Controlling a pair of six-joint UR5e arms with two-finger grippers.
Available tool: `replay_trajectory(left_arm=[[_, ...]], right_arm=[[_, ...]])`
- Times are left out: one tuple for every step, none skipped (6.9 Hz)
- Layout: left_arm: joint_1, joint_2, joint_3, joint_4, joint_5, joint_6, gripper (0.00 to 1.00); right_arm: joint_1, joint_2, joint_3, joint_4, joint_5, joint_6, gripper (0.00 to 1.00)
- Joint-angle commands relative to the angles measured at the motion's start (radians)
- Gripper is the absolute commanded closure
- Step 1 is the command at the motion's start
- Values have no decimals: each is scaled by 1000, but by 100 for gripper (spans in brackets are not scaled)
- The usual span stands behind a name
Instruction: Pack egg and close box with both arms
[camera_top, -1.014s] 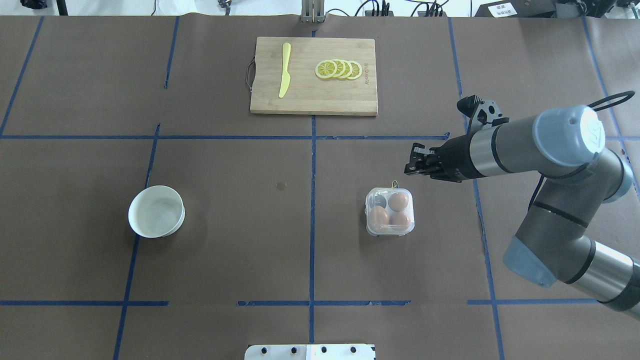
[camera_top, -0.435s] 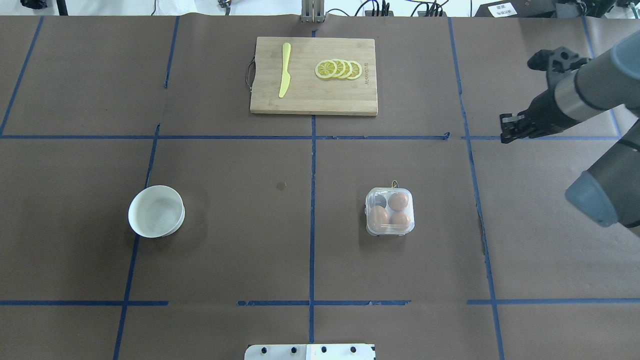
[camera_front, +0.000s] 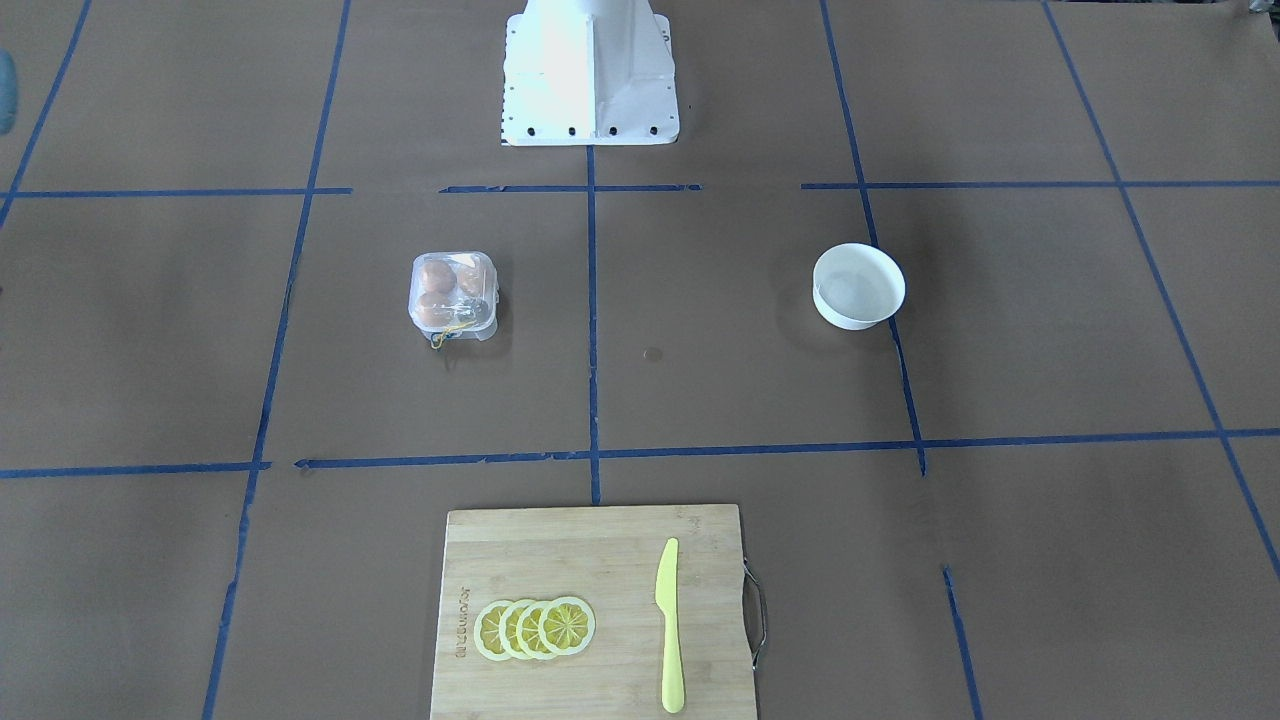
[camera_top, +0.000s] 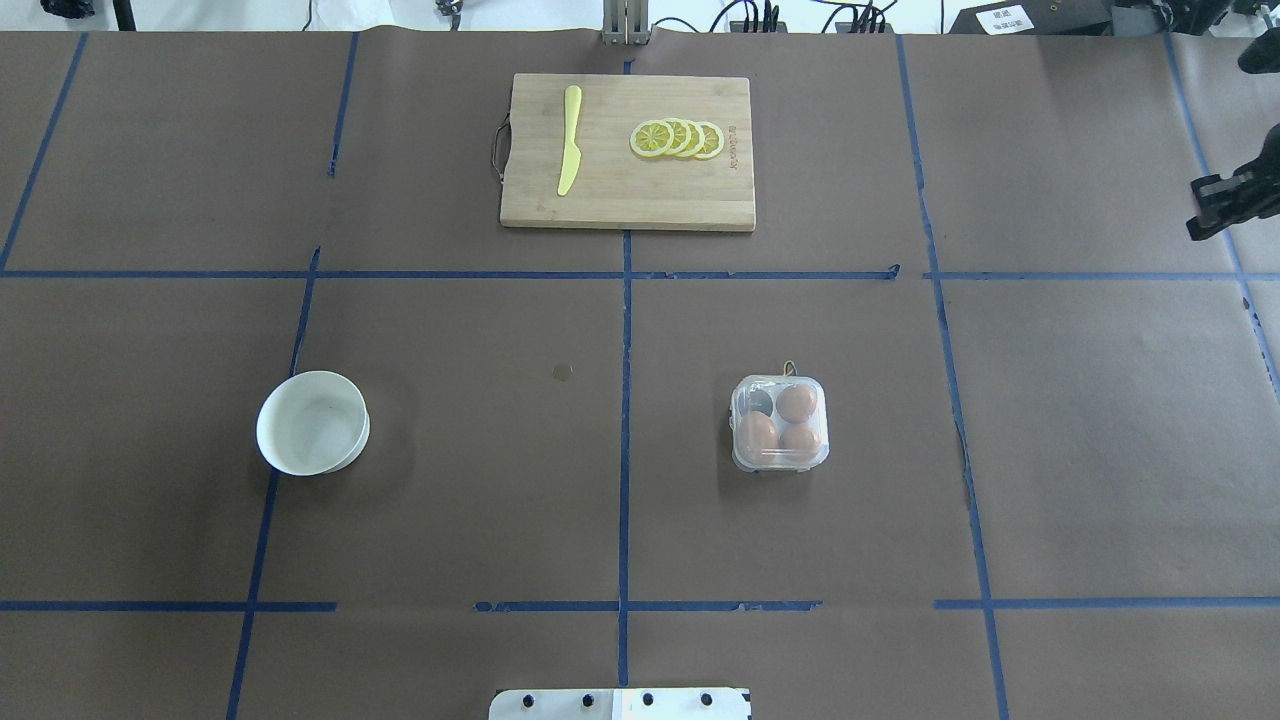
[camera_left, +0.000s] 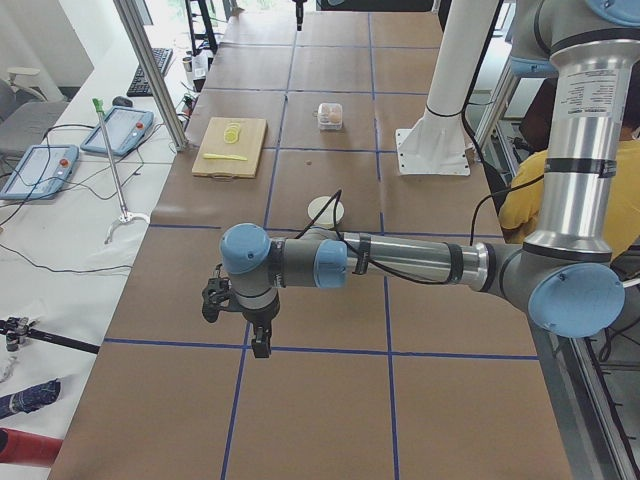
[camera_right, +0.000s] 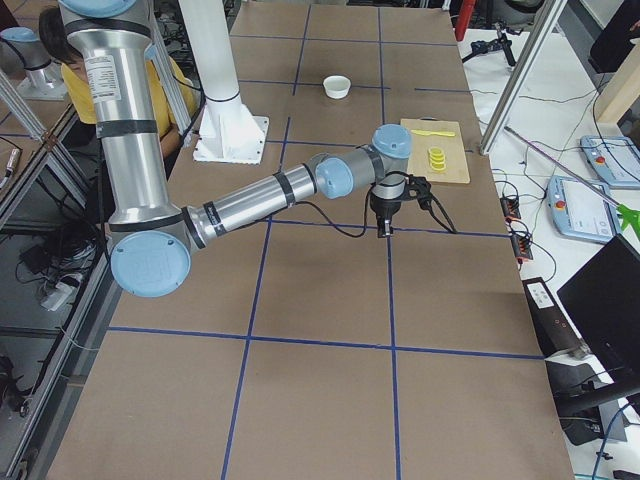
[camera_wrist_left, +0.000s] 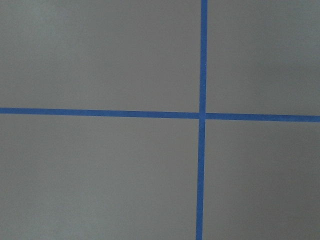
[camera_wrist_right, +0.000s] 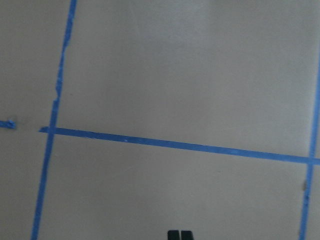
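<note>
The clear box (camera_top: 779, 423) stands right of the table's middle with its lid down; it also shows in the front view (camera_front: 453, 291). Three alike brown eggs (camera_top: 797, 402) lie inside; one far cell is dark and holds no egg. I cannot tell which egg is the task's. My right gripper (camera_top: 1205, 208) is at the far right edge, well away from the box. Its fingertips (camera_wrist_right: 179, 235) touch each other with nothing between them. My left gripper (camera_left: 260, 348) shows only in the left side view, high over bare table; I cannot tell whether it is open or shut.
A white bowl (camera_top: 312, 422) with nothing in it stands on the left. A wooden cutting board (camera_top: 627, 190) at the far middle holds a yellow knife (camera_top: 569, 140) and lemon slices (camera_top: 678, 138). The white pedestal (camera_front: 588, 70) stands at the near edge.
My right arm has swung away from just beyond the box to the far right edge of the overhead view. The box and eggs have not moved.
</note>
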Motion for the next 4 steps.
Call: replay_trajectory(left_arm=[[-4,11,-19,2,-2,0,0],[-1,6,-17,1,-4,-1,0],[1,-1,-16,-2,-4,-1,0],[1,-5,-17,-4,-4,-1,0]], right_arm=[[109,-57,-5,-62,37,-183,80],[142,-97,-5,-58,42,-227,67],[166,-121,-2,-61,64,-253,1],[176,-149,-2,-52,67,-257,0]])
